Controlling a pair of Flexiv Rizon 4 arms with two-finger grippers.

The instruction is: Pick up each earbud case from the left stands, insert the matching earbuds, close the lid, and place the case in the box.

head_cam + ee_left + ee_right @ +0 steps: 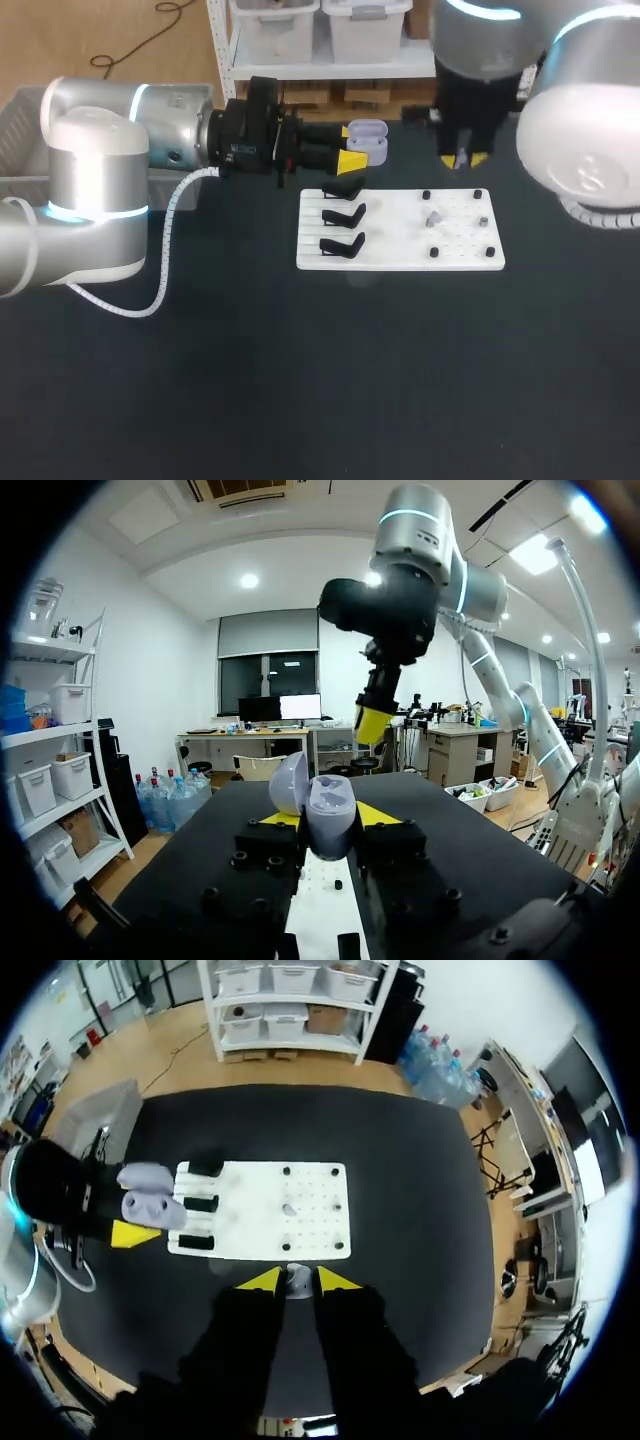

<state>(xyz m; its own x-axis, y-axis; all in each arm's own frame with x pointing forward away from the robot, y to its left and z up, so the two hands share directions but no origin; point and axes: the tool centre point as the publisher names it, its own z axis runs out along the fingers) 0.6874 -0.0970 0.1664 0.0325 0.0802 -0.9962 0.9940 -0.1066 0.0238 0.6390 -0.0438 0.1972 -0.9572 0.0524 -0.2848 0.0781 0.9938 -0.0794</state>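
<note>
Black tabletop is spread below; at upper centre the open case is clamped in the left pincer, and an earbud is pinched in the right pincer, near it on the frame's right.

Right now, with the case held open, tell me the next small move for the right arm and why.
Probably bring the right gripper over the open earbud case. The left gripper holds it, lid raised, beyond the white board, while the right seems to pinch a small earbud well apart from it.
</note>
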